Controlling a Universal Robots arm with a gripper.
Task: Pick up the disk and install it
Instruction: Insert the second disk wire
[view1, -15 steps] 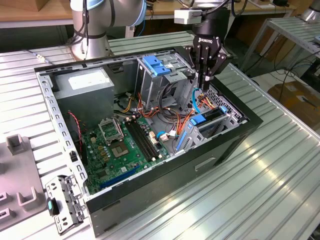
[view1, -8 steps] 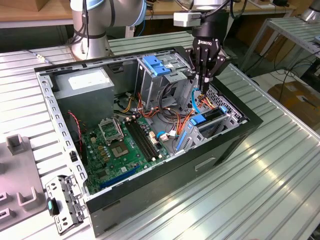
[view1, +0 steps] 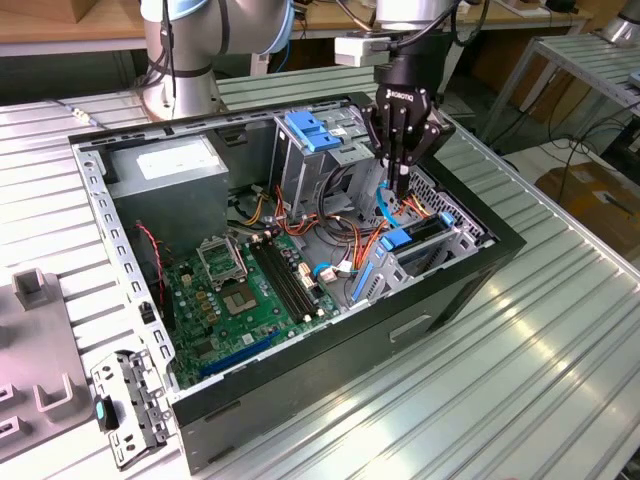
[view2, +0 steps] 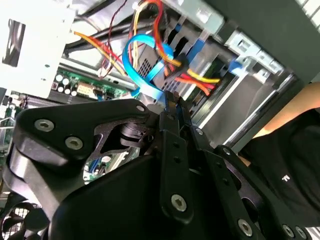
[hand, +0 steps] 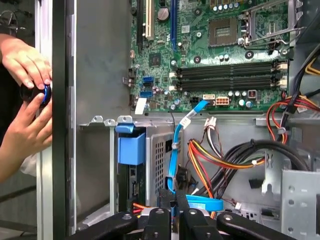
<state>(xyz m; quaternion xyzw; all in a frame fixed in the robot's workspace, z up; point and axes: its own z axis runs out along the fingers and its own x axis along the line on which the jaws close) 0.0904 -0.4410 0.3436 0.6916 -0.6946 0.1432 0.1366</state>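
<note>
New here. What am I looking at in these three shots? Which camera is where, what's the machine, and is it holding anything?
One robot arm stands on a ribbed metal table and reaches into an open computer case lying on its side. The exterior view comes from a camera off the arm. The two wrist views come from cameras riding on the arm, looking past its pincer into the case. Inside are the green motherboard and bundles of wires. The pincer is shut, with its tips at a blue flat cable; I cannot tell whether it grips the cable. In the first wrist view, a person's hands hold a small dark object beside the case.
</note>
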